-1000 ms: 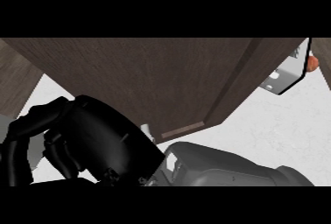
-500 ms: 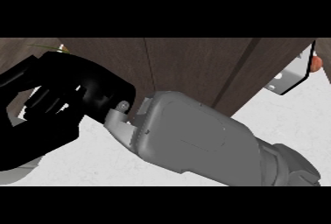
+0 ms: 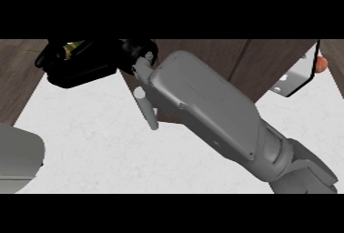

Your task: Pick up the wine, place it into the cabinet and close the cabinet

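Head view. Your right hand, black and glossy, sat at the upper left at the end of the long grey right forearm, its fingers loosely curled and empty. A sliver of something behind it showed, green and yellowish, at the top edge against the dark cabinet. You could judge the pick-up and the carry done: the hand at the cabinet was empty, but whether the wine had entered the opening could not be seen. Only the closing was left. The cabinet's panels were dark brown with a wood grain and straight seams. The counter was white and faintly mottled. A smooth grey rounded form at the lower left edge was likely your left arm; its hand did not show.
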